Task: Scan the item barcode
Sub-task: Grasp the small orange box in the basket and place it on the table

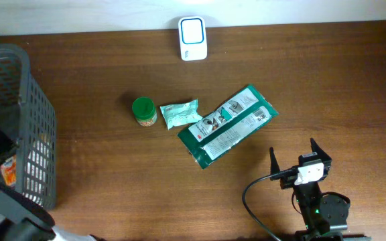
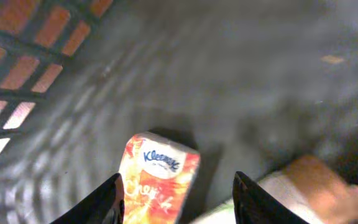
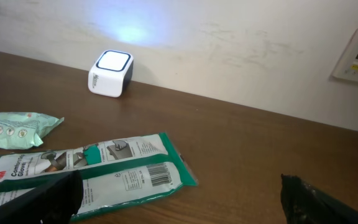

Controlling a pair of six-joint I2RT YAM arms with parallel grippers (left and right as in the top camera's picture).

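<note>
- My left gripper [image 2: 176,199] is down inside the grey basket [image 1: 19,87], jaws spread around an orange Kleenex pack [image 2: 159,177]; I can't tell whether they touch it.
- My right gripper [image 1: 300,157] hangs wide apart over the bench [image 1: 340,80], holding nothing.
- The white scanner [image 1: 192,39] sits at the far edge (light on).
- A green glove packet [image 1: 228,124] lies mid-bench, barcode showing.

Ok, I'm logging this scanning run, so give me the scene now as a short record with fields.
scanner: white barcode scanner at the table's far edge, lit
table items: green-lidded jar, pale green packet, long green glove pack
basket: grey basket at left
left gripper: left gripper inside the basket, fingers apart either side of an orange Kleenex pack, grip unclear
right gripper: right gripper open, empty, near the glove pack
</note>
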